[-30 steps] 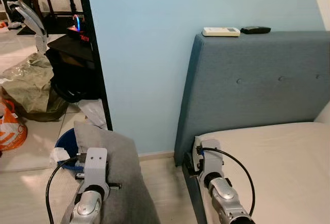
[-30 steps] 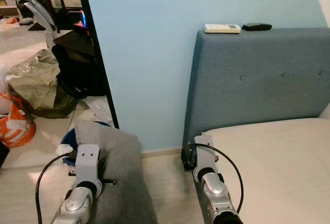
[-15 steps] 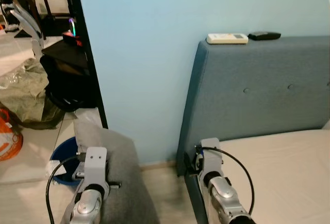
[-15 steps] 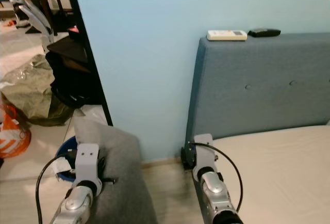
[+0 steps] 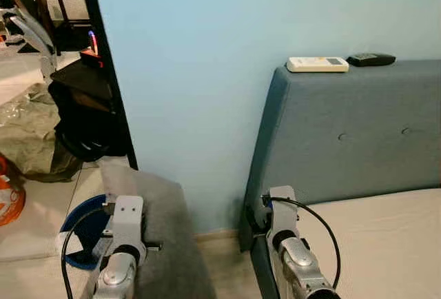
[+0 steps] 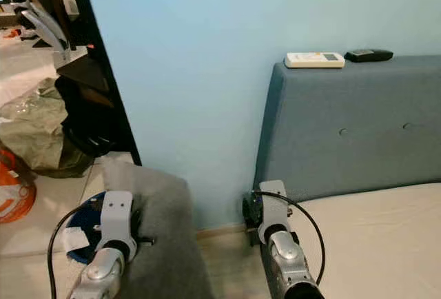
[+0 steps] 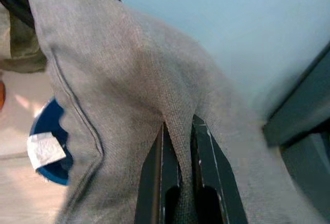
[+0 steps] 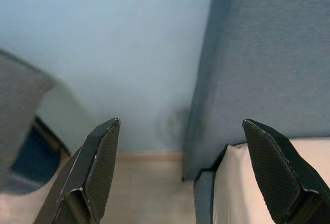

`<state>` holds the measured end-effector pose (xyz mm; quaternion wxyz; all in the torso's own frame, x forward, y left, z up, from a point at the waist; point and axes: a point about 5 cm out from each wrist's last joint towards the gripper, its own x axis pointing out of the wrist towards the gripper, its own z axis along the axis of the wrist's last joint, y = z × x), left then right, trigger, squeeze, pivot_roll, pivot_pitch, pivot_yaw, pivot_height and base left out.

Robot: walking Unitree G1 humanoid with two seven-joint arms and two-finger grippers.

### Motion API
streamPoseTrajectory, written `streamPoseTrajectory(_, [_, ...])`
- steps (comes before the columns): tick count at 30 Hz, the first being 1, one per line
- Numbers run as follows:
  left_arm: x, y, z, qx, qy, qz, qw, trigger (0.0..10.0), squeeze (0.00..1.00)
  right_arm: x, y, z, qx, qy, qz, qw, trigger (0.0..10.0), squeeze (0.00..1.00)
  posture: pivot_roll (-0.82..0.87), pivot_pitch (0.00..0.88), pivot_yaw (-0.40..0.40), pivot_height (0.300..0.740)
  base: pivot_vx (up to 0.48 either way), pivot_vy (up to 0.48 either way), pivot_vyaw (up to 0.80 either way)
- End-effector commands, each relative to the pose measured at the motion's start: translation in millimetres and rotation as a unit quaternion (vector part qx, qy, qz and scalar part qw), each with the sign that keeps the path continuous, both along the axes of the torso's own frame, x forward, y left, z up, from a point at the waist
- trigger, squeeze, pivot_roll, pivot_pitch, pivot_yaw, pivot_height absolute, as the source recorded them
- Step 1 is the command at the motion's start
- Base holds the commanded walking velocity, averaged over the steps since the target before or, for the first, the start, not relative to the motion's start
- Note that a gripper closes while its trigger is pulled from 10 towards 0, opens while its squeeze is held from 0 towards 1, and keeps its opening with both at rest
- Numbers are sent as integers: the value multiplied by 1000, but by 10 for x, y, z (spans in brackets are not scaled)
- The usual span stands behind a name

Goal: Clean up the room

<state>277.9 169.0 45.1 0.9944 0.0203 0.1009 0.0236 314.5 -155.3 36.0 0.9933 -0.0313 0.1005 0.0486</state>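
Note:
A grey pillow (image 5: 165, 230) hangs at the lower left, in front of the light blue wall. My left gripper (image 7: 178, 131) is shut on a fold of the grey pillow (image 7: 129, 90), its black fingers (image 7: 162, 167) pinching the fabric. My right gripper (image 8: 180, 141) is open with nothing between its fingers, pointing at the corner where the blue headboard (image 8: 273, 53) meets the wall. The bed's cream mattress (image 5: 386, 244) lies at the lower right, below the padded headboard (image 5: 351, 133).
A white remote (image 5: 317, 64) and a black remote (image 5: 371, 58) lie on top of the headboard. To the left, past a black door frame (image 5: 107, 71), are a blue bin (image 5: 83, 227), a black bag (image 5: 79, 116), crumpled plastic sheeting (image 5: 27, 133) and an orange bag (image 5: 8, 192).
The camera has moved forward, so the headboard and remotes sit further right and lower. The left gripper still holds the pillow; both arms keep their pose.

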Motion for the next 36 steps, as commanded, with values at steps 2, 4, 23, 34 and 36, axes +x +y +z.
streamPoseTrajectory(2, [44, -8, 94, 2, -26, -4, 1000, 10000, 0, -36, -32, -46, 6, 9, -11, 1000, 10000, 0, 43, 89, -23, 740, 336, 0, 0])
streamPoseTrajectory(4, [46, -8, 96, 1, -27, -4, 1000, 10000, 0, -37, -34, -47, 6, 9, -12, 1000, 10000, 0, 42, 91, -22, 740, 336, 0, 0])
streamPoseTrajectory(23, [36, -78, 74, 24, -19, -35, 999, 10000, 0, -75, -46, -85, 7, 14, -20, 1000, 10000, 0, 40, 96, -12, 740, 139, -47, 0])
streamPoseTrajectory(34, [31, -72, 36, 10, -10, -26, 1000, 10000, 0, -81, -43, -91, 7, 15, -18, 1000, 10000, 0, 41, 93, -17, 740, 0, -218, 0])
streamPoseTrajectory(36, [20, -78, 28, 10, -9, -31, 999, 10000, 0, -90, -33, -100, 7, 17, -15, 1000, 10000, 0, 41, 93, -17, 740, 0, 0, 0])
